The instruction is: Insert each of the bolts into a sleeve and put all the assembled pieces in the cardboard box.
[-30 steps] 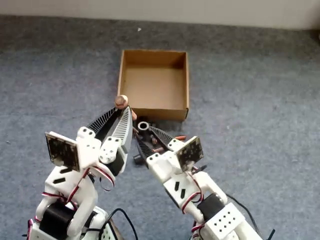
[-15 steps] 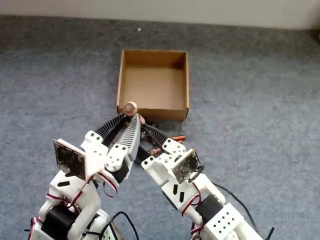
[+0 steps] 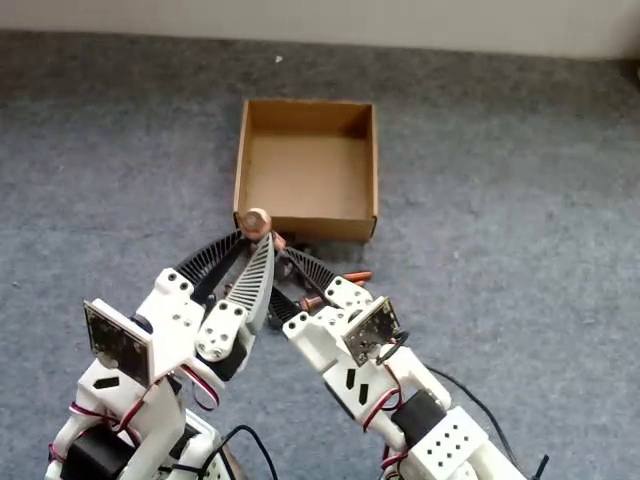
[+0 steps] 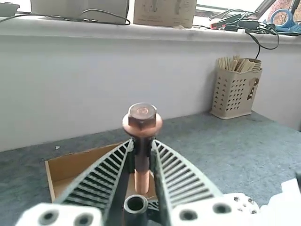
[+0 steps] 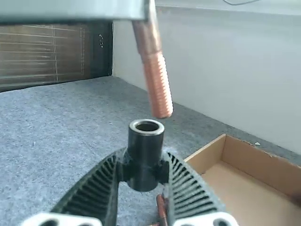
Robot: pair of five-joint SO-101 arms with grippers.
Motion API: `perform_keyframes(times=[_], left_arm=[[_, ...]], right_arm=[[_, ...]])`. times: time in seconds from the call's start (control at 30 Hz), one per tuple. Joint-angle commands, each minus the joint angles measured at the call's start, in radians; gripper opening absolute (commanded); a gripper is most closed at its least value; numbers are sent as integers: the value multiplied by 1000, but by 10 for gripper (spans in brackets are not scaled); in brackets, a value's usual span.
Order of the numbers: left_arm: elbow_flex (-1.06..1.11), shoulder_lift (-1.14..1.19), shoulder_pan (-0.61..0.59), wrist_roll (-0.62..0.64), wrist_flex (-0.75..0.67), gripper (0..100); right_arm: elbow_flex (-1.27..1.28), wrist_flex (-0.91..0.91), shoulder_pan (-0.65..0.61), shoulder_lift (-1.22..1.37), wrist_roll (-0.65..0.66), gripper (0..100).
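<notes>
My left pincer [image 4: 142, 146] pinches the bolt [image 4: 142, 123] below its head — rigid, likely slippery metal; my right pincer [image 5: 146, 167] clamps the stiff sleeve [image 5: 146, 141] low.

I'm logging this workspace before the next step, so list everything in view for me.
cardboard box: one, brown, on the carpet ahead of both hands.
held bolt: one, copper, upright in the left hand, tip just above the sleeve.
sleeve: one, black, upright in the right hand.
loose bolts: at least two, copper, on the carpet between box and right hand.
carpet: one, grey, covering the table.
basket: one, beige, holding sticks, on the carpet far beyond the box.
left hand: one, black fingers, shut on the held bolt.
right hand: one, black fingers, shut on the sleeve.
</notes>
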Motion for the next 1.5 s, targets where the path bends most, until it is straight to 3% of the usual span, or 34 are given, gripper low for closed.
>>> perform_keyframes(times=[0.0, 0.77, 0.97, 1.23, 1.47], left_arm=[[-53, -10, 13, -48, 12, 6], [16, -8, 13, -54, 78, 8], [67, -7, 12, -110, 78, 129], [73, -7, -114, -110, 77, 168], [67, -7, -102, -109, 104, 189]], right_arm=[[96, -7, -4, -13, 12, 5], [94, -8, 59, -15, 12, 5], [94, -8, 58, -15, 12, 5], [102, -8, 16, -15, 41, 5], [104, -7, 16, -15, 103, 5]])
